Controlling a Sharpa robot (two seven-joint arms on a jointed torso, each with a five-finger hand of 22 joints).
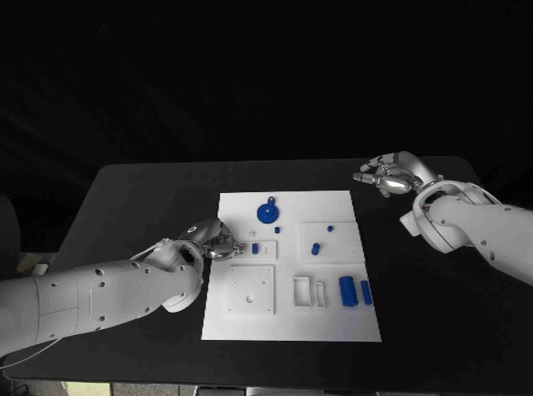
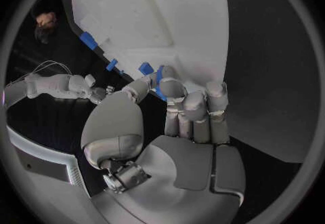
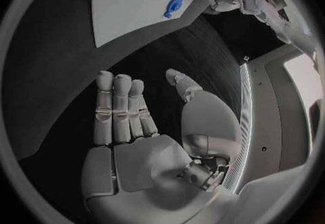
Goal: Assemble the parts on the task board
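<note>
Black table [image 1: 148,198] carries the white board [image 1: 338,322]; near its front edge two blue cylinders [image 1: 355,291] lie side by side. Left hand [image 1: 213,241] sits at the board's left edge, fingers curled beside a small blue part [image 1: 256,247], though I cannot tell whether it grips it. Farther back a blue disc [image 1: 268,213] rests on the board, and the right hand [image 1: 389,176] hovers off the far right corner, fingers loosely apart, holding nothing.

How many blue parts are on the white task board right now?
7: a disc at top centre, four small pieces mid-board, two cylinders bottom right. The left hand may hide more.
</note>
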